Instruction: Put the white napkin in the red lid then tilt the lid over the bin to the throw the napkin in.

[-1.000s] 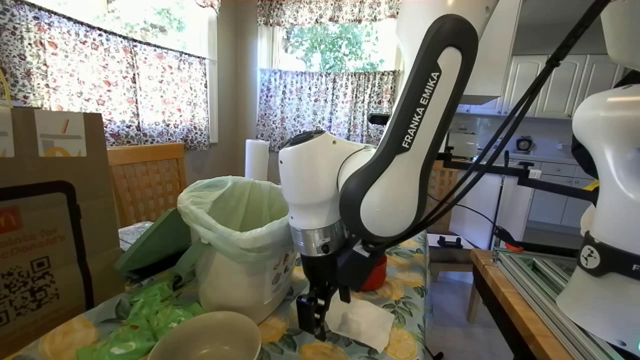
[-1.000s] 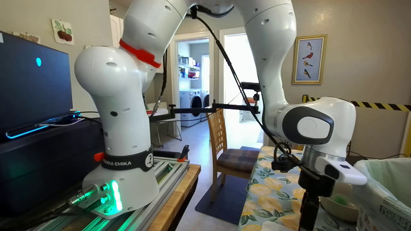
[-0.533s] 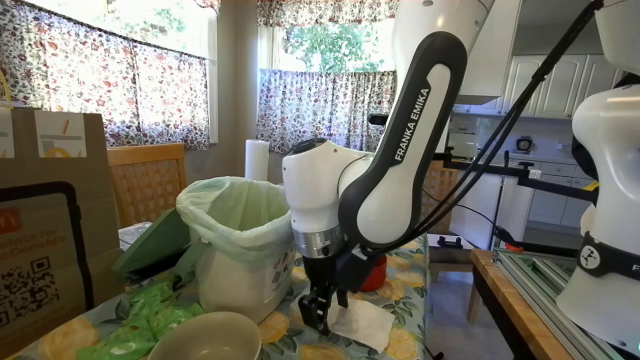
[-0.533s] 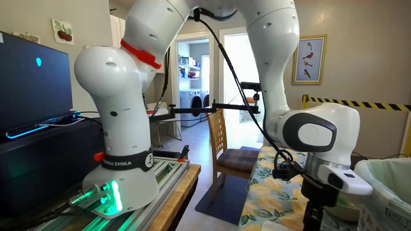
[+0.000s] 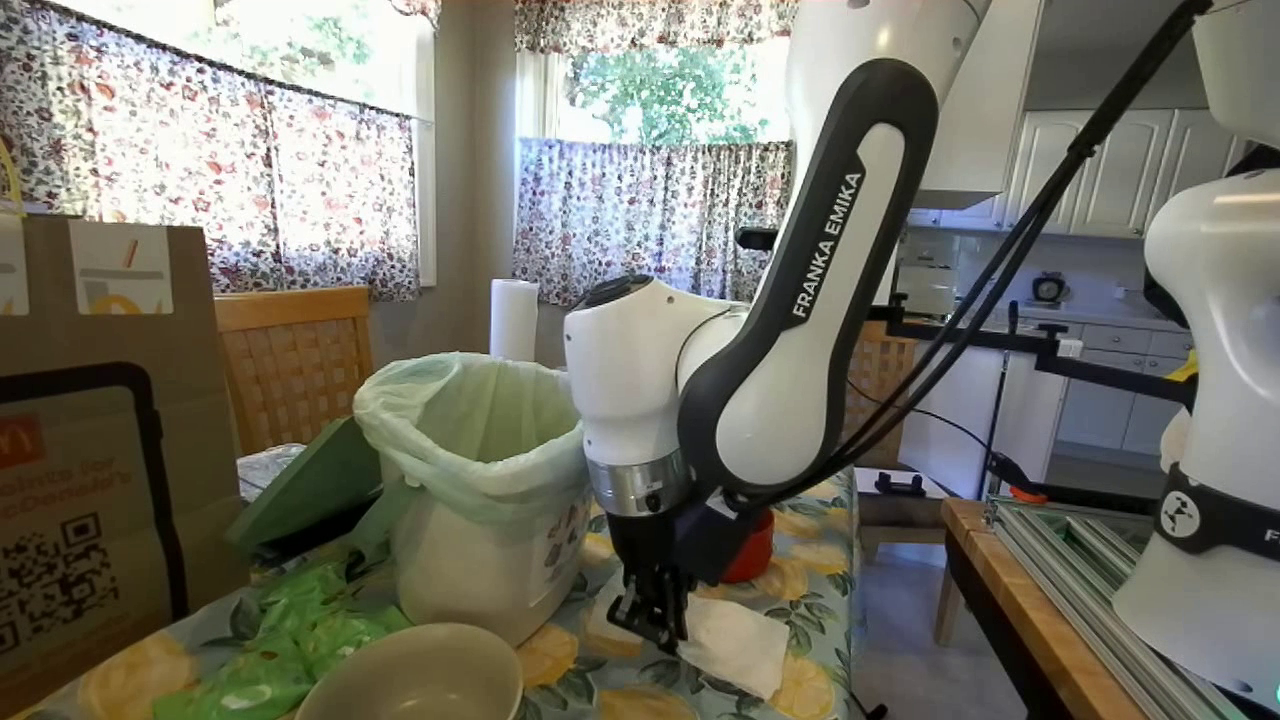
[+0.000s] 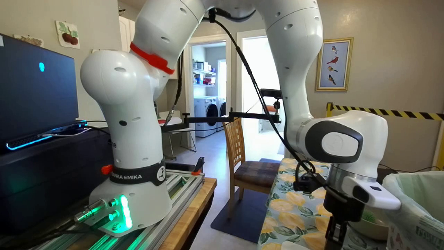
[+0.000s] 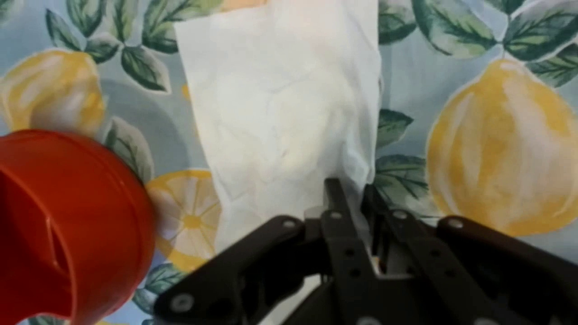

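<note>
Over the bench [image 5: 575, 685], in an exterior view, the arm [image 5: 775, 410] hangs bent, its end effector [image 5: 668, 640] pointing down at one edge of the white napkin [image 5: 740, 650] lying there, the red lid [image 5: 757, 550] partly hidden behind the arm. In an exterior view the bottom border crops the end effector and most of the napkin, the right border the bin [image 6: 416, 232]. In the wrist view the end effector, dark and blurred, is closing on a fold of the napkin; the lid runs off the left side.
</note>
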Action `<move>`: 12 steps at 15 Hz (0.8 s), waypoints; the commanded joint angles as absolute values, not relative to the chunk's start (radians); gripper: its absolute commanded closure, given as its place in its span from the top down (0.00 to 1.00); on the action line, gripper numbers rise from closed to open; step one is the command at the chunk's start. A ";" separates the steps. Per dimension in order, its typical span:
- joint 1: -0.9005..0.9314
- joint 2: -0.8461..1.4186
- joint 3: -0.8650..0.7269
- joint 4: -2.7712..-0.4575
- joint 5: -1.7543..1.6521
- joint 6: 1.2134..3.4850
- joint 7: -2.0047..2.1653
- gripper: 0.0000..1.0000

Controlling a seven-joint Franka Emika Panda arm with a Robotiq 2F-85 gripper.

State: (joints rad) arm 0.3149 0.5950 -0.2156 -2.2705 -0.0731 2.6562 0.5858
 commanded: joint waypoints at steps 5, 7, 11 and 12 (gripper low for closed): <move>0.314 0.370 -0.212 -2.409 -0.119 2.536 0.622 0.00; 0.301 0.311 -0.215 -2.438 -0.146 2.496 0.644 0.00; 0.254 0.189 -0.204 -2.495 -0.211 2.392 0.681 0.00; 0.241 0.162 -0.205 -2.507 -0.243 2.375 0.703 0.00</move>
State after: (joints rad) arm 0.2845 0.2777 -0.2177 -2.4325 -0.1665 2.4219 0.6467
